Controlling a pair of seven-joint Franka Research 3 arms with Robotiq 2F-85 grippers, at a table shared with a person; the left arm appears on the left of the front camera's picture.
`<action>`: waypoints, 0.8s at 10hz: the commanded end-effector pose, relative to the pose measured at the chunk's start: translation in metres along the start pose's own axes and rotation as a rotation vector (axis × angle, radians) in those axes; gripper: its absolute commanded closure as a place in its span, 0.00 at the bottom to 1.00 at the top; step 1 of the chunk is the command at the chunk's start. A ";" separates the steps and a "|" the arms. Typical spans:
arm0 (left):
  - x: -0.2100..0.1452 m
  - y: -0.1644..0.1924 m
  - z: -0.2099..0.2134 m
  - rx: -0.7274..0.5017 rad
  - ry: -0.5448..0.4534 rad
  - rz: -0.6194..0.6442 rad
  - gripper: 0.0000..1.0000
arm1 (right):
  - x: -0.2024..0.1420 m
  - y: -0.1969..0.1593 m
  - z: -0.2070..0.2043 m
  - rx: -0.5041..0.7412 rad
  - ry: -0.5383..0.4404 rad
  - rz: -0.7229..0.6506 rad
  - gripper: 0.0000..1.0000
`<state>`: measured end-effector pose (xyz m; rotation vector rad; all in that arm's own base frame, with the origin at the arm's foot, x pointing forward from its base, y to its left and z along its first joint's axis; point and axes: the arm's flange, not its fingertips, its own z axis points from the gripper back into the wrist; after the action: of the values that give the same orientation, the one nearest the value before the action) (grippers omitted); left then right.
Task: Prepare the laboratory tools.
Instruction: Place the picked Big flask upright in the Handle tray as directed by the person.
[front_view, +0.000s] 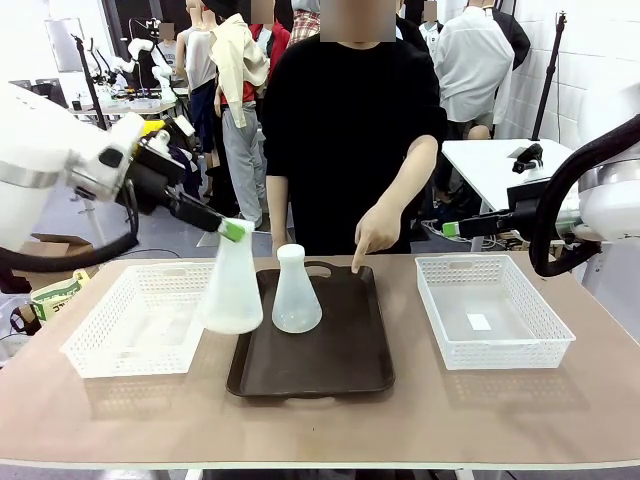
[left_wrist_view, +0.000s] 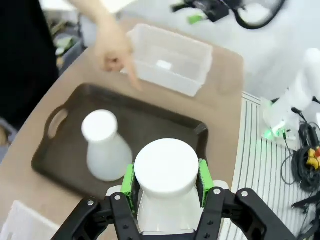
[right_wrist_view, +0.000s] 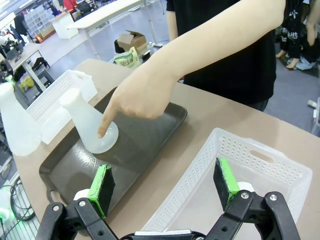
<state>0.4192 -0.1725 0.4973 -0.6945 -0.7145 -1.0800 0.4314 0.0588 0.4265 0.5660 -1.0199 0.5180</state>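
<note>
Both flasks (front_view: 297, 290) are translucent whitish plastic, smooth; the tray (front_view: 340, 370) is dark brown with a dull sheen — the baskets (front_view: 490, 310) white perforated plastic, the tabletop (front_view: 480, 420) matt tan.

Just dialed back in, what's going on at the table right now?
The left gripper is shut on the neck of one flask and holds it up above the left edge of the dark tray. A second flask stands upright on the tray, and the person's hand points down at the tray beside it. The right gripper is open over the right-hand white basket, holding nothing.
</note>
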 end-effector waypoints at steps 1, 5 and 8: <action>-0.004 0.001 0.002 -0.061 -0.097 -0.132 1.00 | 0.000 0.001 0.001 -0.002 0.006 -0.011 0.00; 0.007 -0.025 -0.024 -0.217 -0.183 -0.326 1.00 | 0.000 0.001 0.001 -0.002 0.006 -0.011 0.00; 0.012 -0.027 -0.062 -0.226 -0.242 -0.399 1.00 | 0.000 0.001 0.001 -0.002 0.006 -0.011 0.00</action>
<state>0.3952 -0.2293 0.4842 -0.9050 -0.8994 -1.4632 0.4314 0.0588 0.4266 0.5657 -1.0200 0.5182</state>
